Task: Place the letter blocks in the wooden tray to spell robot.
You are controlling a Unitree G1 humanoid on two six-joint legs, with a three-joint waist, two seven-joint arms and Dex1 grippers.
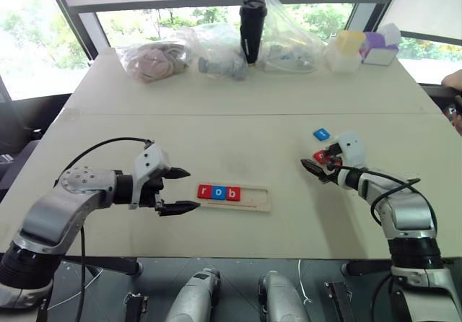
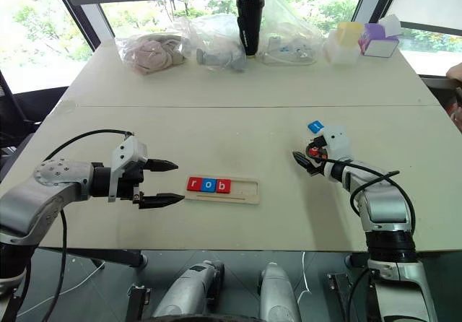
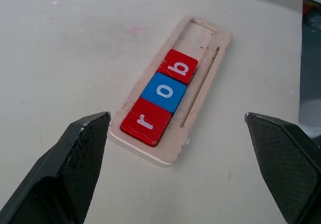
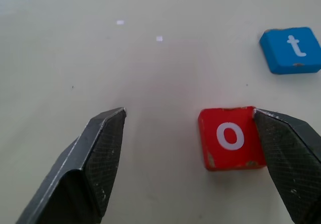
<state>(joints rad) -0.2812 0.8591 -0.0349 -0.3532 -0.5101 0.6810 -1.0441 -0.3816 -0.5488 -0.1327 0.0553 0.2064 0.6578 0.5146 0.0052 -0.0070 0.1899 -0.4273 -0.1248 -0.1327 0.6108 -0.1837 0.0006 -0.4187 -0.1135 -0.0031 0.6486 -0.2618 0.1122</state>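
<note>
The wooden tray (image 1: 254,198) lies near the table's front, at the middle. Its left part holds three letter blocks in a row: a red r (image 3: 146,122), a blue o (image 3: 164,92) and a red b (image 3: 179,67). My left gripper (image 1: 180,190) hovers open just left of the tray's end, holding nothing. To the right, a red o block (image 4: 230,137) lies flat on the table between the fingers of my open right gripper (image 4: 189,112), close against one finger (image 4: 288,153). A blue t block (image 4: 291,49) lies a little beyond it.
Along the table's far edge stand clear plastic bags (image 1: 155,58) of items, a black tumbler (image 1: 253,29), and yellow (image 1: 345,48) and purple (image 1: 379,48) containers. A person's hand (image 1: 453,80) shows at the right edge. A seam crosses the tabletop behind the tray.
</note>
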